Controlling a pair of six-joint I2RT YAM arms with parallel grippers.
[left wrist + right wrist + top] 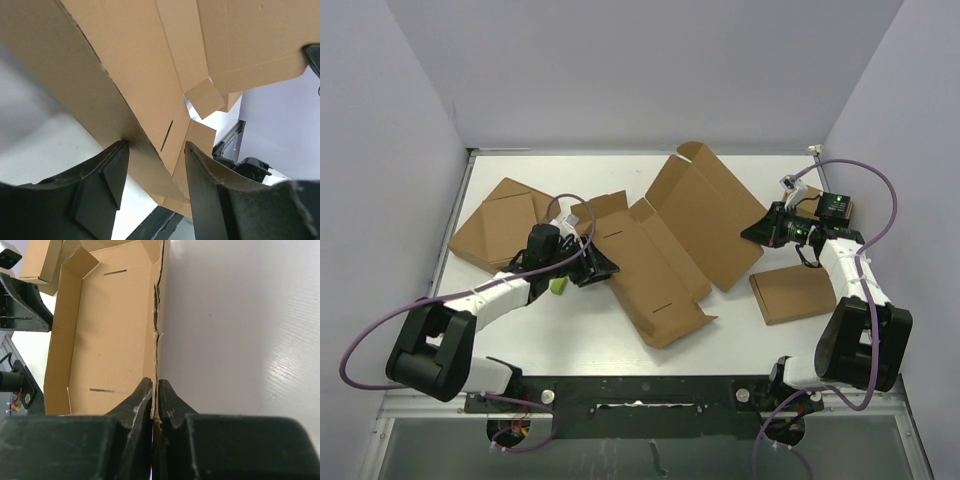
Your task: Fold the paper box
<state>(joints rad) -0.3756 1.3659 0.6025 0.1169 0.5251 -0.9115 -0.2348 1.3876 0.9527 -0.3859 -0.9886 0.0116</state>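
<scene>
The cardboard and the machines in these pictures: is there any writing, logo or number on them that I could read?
No text can be read in any view.
paper box: plain brown, only slits and creases, no print.
left flat box and right flat box: plain too.
black module on the right arm: a green glow, too small to show any marking.

Plain brown die-cut cardboard paper box (pixel 670 240) lies between left gripper (pixel 603 265) and right gripper (pixel 752 232). Small green block (pixel 558 286) just beside left gripper. Flat brown cardboard rectangle (pixel 500 225) left of it. Second flat rectangle (pixel 792 293) near right gripper, base side.
</scene>
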